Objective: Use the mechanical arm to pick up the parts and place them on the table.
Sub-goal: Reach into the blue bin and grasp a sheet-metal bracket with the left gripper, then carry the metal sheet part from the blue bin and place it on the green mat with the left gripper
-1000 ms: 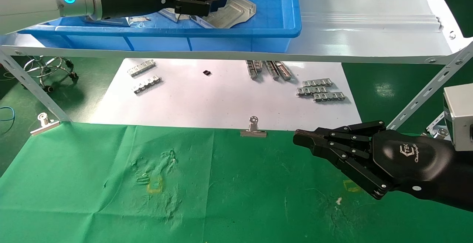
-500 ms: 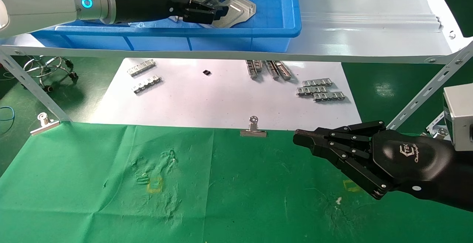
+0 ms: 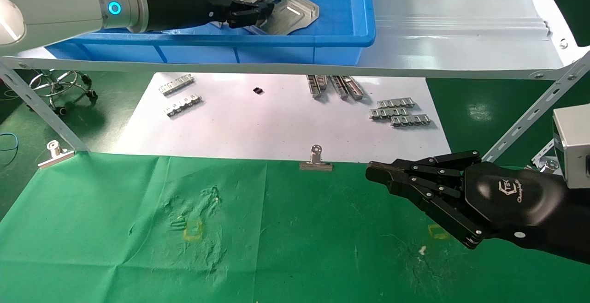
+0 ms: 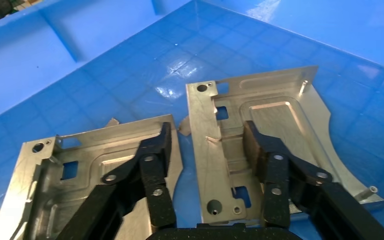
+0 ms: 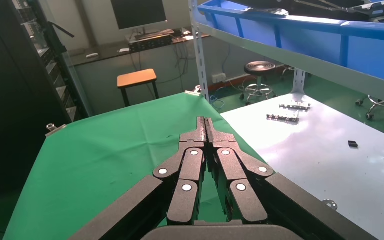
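Wrinkled bright green cloth covers the bench (image 3: 286, 247) nearest the camera, a broad bare stretch with two small yellow square marks and scuffed creases left of centre. Over its right side hangs the right end effector (image 3: 375, 174), a glossy black jointed hand with a white logo, its straight fingers (image 5: 206, 131) pressed together with nothing held. Along the cloth's far edge sits a small silver binder clip (image 3: 316, 161), with another at the far left corner (image 3: 56, 153). Beyond lies a smooth white sheet (image 3: 276, 127) carrying small silver ribbed strips (image 3: 400, 112) toward its right and left sides. Farther still, a ribbed silver-white shelf (image 3: 461, 31) bears a blue plastic bin (image 3: 341, 40). Inside it the left end effector (image 4: 207, 145), on a silver-white forearm with a glowing blue ring, holds its fingers apart over two flat silvery stamped sheet-metal plates (image 4: 260, 135) lying side by side on the bin's gridded floor, fingertips closing around the edge strip of the right plate without yet gripping it.
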Motion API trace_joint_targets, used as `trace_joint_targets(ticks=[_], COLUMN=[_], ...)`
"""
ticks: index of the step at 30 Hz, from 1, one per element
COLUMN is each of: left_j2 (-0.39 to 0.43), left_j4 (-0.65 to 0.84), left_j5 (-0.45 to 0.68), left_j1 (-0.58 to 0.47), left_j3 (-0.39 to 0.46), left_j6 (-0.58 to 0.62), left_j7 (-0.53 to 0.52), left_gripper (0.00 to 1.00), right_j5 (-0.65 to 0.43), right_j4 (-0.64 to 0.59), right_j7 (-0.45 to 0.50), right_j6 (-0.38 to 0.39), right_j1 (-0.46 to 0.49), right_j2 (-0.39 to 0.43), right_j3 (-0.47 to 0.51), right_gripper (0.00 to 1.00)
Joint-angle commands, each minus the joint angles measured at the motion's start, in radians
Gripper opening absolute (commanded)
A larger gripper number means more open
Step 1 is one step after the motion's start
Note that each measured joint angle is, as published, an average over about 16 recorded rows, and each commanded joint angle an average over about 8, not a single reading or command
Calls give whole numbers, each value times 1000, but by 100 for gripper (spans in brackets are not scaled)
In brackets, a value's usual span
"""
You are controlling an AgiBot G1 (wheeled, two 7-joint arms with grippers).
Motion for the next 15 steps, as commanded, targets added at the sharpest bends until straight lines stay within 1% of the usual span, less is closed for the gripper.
trace_joint_targets(ticks=[1,15], left_j2=[0,0], left_j4=[0,-2], left_j5=[1,-12], left_j1=[1,5], left_j3=[1,-5], left_j6=[-5,-45], left_j7=[0,-5], left_gripper=[0,0], right_j5=[0,0], right_j4=[0,0], right_j7=[0,0], right_j6=[0,0], right_j1=[0,0], right_j2=[0,0], right_j3=[0,0], right_gripper=[0,0])
